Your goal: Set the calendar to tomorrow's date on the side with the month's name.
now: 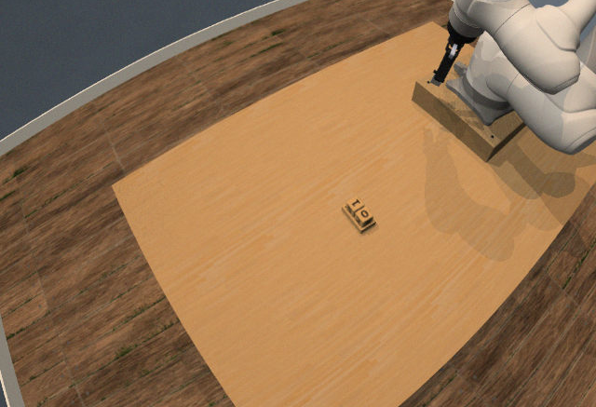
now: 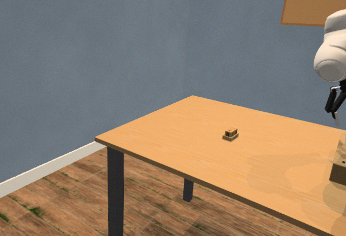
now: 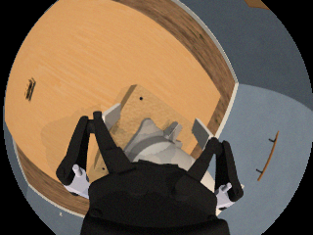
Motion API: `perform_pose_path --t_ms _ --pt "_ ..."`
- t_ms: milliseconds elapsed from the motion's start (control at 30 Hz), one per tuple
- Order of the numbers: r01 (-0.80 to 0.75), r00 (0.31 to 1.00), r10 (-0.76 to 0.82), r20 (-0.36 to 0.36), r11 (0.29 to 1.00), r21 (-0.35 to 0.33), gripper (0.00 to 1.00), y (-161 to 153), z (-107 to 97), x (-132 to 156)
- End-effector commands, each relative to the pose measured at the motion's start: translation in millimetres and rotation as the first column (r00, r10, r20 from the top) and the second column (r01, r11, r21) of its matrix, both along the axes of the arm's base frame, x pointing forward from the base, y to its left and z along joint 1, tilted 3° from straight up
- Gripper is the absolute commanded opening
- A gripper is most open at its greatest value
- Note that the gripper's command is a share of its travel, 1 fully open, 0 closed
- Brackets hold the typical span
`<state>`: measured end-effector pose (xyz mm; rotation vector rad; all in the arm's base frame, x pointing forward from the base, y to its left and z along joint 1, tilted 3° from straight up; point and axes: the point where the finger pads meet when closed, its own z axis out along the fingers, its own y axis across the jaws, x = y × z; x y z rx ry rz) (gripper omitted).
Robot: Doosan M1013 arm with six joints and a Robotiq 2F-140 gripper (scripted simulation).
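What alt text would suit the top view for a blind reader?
A small block calendar, two cubes in a tray with 1 and 0 on top, sits mid-table. The white arm folds over its base at the far corner, gripper open and empty.

light: bright, even | shadows: soft, on table (image 1: 269,162) | edges: fisheye-bent, wrist view vignetted
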<state>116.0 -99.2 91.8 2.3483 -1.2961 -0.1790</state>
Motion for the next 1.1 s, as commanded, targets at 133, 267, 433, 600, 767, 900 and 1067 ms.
perform_pose_path --t_ms 133,267,433,600,767,900,1067 --pt "0.114 0.986 -0.121 0.116 0.991 0.070 1.00 35 7 106" --pt "0.114 0.986 -0.121 0.116 0.991 0.070 1.00 36 7 110" --pt "0.202 0.957 -0.224 0.183 0.970 0.134 1.00 64 8 181" --pt "0.247 0.937 -0.279 0.211 0.954 0.169 1.00 85 7 230" --pt "0.289 0.914 -0.333 0.233 0.935 0.204 1.00 105 5 272" --pt "0.328 0.889 -0.384 0.249 0.914 0.238 1.00 123 2 308" --pt "0.361 0.866 -0.428 0.259 0.893 0.268 1.00 140 -1 340"
